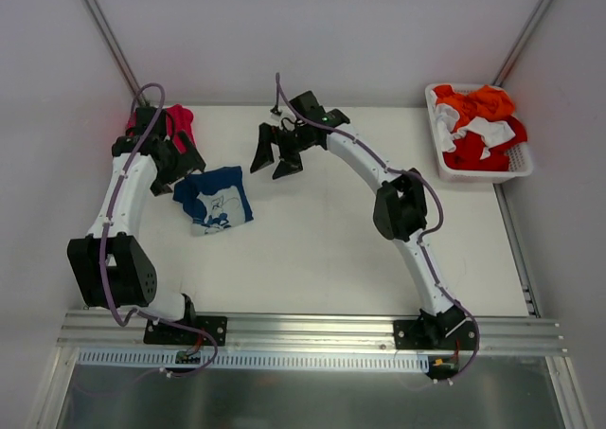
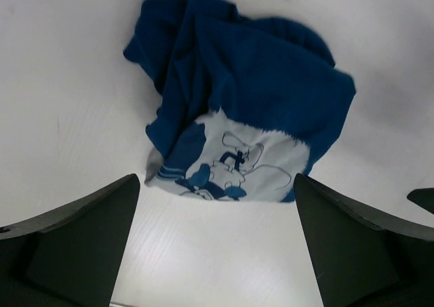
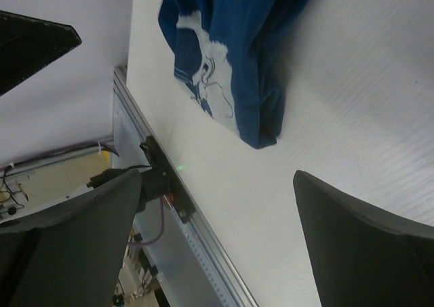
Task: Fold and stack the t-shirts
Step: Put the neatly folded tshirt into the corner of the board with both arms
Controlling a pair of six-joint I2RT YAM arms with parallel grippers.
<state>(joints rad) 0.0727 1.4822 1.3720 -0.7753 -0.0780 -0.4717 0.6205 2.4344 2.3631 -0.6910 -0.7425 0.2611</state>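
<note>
A dark blue t-shirt (image 1: 213, 200) with a white cartoon print lies crumpled on the left part of the white table. The left wrist view shows this blue t-shirt (image 2: 251, 90) just ahead of my left gripper (image 2: 215, 198). That left gripper (image 1: 180, 175) hovers at the shirt's far-left edge, open and holding nothing. The pinkish-red t-shirt (image 1: 178, 121) lies bunched at the far left corner, partly hidden behind the left arm. My right gripper (image 1: 275, 164) hangs open and empty to the right of the blue shirt. In the right wrist view the blue t-shirt (image 3: 230, 43) lies beyond my right gripper (image 3: 217, 178).
A white basket (image 1: 437, 154) at the back right holds orange, red and white clothes. The metal rail (image 1: 312, 330) carrying both arm bases runs along the near edge. Walls enclose the table at the back and sides.
</note>
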